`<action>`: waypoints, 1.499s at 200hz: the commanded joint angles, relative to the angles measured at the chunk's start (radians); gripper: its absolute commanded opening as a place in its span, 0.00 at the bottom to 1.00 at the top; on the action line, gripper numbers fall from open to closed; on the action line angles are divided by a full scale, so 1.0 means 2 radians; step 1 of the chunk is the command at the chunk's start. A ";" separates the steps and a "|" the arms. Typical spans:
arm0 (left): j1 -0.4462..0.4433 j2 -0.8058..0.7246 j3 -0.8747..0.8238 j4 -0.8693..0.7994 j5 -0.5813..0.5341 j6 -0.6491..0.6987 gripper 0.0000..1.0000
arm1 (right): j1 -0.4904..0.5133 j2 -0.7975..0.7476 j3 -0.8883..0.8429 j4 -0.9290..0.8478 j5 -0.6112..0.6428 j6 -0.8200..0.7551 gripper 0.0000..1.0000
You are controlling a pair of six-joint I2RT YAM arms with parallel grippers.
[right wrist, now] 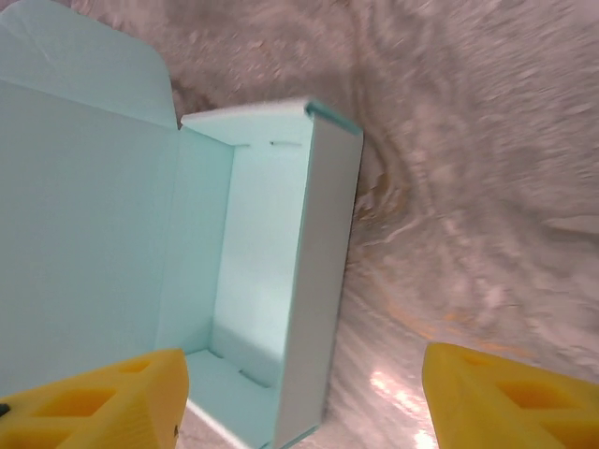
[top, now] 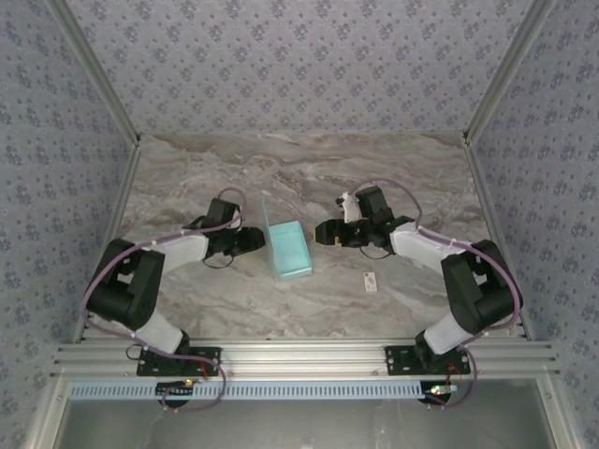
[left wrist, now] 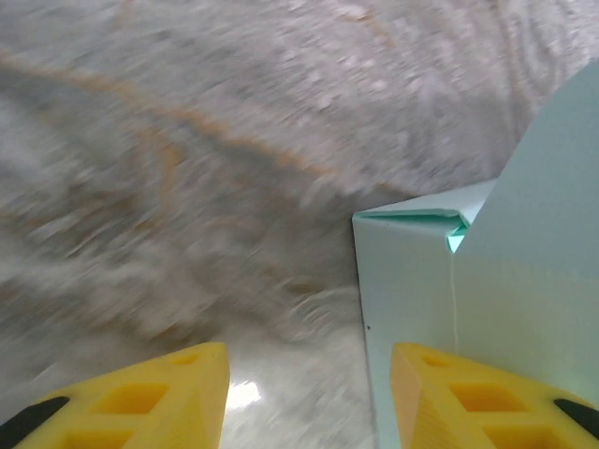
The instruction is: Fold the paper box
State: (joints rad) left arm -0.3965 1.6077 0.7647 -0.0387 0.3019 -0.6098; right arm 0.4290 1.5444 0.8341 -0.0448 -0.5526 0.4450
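Observation:
The paper box (top: pixel 289 249), pale turquoise card, lies in the middle of the marble table as an open tray with its lid flap standing up along the left side. My left gripper (top: pixel 253 241) is just left of it, open. In the left wrist view the box (left wrist: pixel 524 281) rises at the right and its corner edge reaches in between the yellow fingers (left wrist: pixel 187 388), which do not pinch it. My right gripper (top: pixel 321 232) hangs close to the box's right side, open. In the right wrist view the box's hollow inside (right wrist: pixel 262 243) and near wall lie between the widely spread fingers (right wrist: pixel 112 398).
A tiny white tag (top: pixel 371 281) lies on the table (top: pixel 309 159) to the right front of the box. Patterned walls close the table in on the left, back and right. An aluminium rail (top: pixel 299 357) with both arm bases runs along the near edge.

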 commanded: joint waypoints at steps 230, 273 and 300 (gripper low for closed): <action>0.033 -0.001 0.116 -0.044 -0.023 0.070 0.50 | 0.026 0.158 0.200 -0.158 0.061 -0.298 0.42; 0.034 -0.006 0.114 -0.046 -0.025 0.074 0.50 | 0.019 0.183 0.217 -0.168 0.037 -0.305 0.34; 0.034 -0.007 0.111 -0.045 -0.025 0.074 0.50 | 0.016 0.190 0.220 -0.172 0.027 -0.308 0.29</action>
State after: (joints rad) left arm -0.3328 1.6238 1.0027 -0.1204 0.2611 -0.4793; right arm 0.4694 1.8973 1.2446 -0.3473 -0.4522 -0.1493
